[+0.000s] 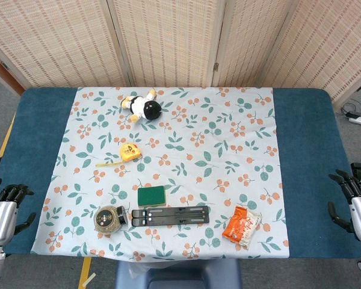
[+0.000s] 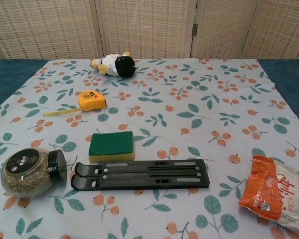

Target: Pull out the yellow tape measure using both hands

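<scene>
The yellow tape measure (image 1: 130, 151) lies on the floral cloth left of centre, with a short length of yellow tape (image 1: 107, 162) drawn out toward the left. The chest view shows the same tape measure (image 2: 91, 100) and its tape (image 2: 60, 112) flat on the cloth. My left hand (image 1: 5, 211) hovers at the table's near left edge, fingers apart and holding nothing. At the near right edge my right hand (image 1: 356, 201) is likewise spread and empty. Both hands are far from the tape measure and outside the chest view.
A plush toy (image 1: 142, 106) lies at the back. Along the near side sit a green sponge (image 1: 151, 195), a round jar on its side (image 1: 110, 218), a black folding stand (image 1: 170, 215) and an orange snack packet (image 1: 242, 226).
</scene>
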Robot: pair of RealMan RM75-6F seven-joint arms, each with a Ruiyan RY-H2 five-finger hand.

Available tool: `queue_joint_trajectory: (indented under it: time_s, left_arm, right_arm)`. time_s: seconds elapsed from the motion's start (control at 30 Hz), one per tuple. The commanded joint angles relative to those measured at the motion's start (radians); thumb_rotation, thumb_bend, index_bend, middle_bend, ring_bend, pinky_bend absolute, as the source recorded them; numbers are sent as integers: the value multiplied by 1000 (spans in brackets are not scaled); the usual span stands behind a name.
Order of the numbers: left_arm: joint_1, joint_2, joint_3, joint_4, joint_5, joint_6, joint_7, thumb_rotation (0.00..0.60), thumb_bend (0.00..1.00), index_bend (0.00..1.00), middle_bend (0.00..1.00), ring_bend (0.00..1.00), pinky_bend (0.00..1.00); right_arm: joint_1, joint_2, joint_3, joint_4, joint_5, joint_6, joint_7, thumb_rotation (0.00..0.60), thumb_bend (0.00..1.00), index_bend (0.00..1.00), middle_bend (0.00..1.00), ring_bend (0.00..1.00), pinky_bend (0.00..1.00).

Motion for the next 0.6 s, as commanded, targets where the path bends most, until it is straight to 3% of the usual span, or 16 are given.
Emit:
queue_joint_trajectory:
  time_s: [0.03,0.4,0.6]
  left_arm:
    - [-5,-4,-2,2,-2,-6,4,600,300,402,302,229,1]
    - [-23,-6,-10,4,1,-21,3,600,300,398,302,232,1]
    - [-93,-3,-53,12,17,-73,-26,600,299,394,302,234,1]
  right_arm:
    - [3,0,1,-4,5,-5,-5,600,518,209,154,163,0]
    - [-9,1,4,-9,5,22,-6,600,518,209,154,160,0]
    - [-7,9,10,-16,3,28,-6,600,519,209,154,164,0]
